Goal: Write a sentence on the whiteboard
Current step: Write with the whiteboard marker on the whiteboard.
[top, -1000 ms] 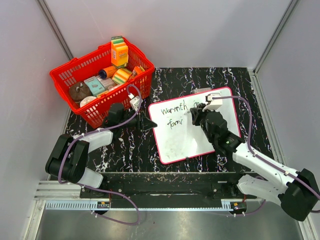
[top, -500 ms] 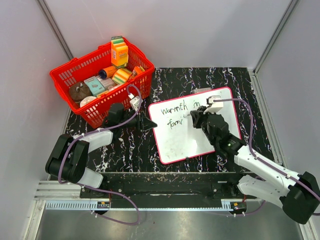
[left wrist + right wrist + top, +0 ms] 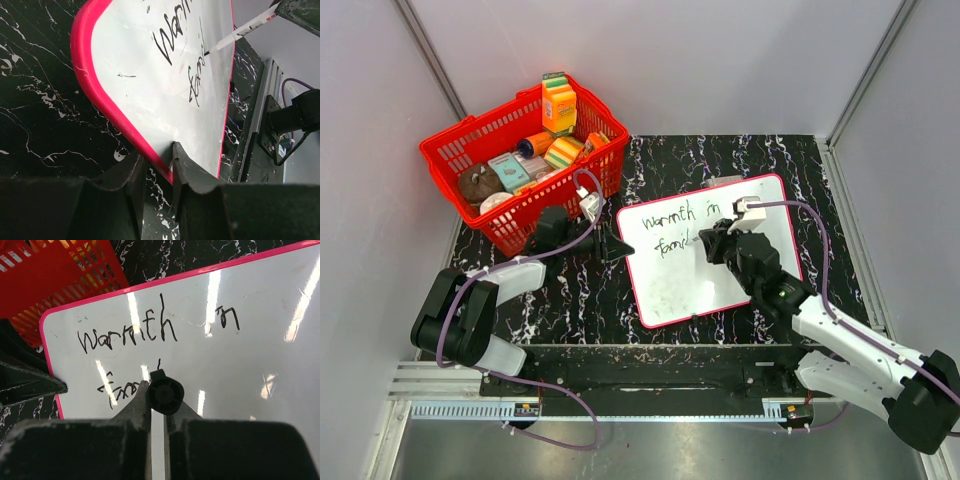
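On the table (image 3: pixel 770 150), beside the basket (image 3: pixel 515 225): whiteboard (image 3: pixel 680 285) is being held tilted up, second line of writing unfinished.
Board handling: judged light, stiff, slick-faced; likely to slide under pen pressure, so best taken by the red frame edge.
Left gripper (image 3: pixel 617 247): is being pinched onto the board's left frame edge; arm is being stretched low across the table.
Right gripper (image 3: pixel 708 240): is being clamped tight on a marker (image 3: pixel 240 32), tip at the second line; wrist is being angled down over the board.
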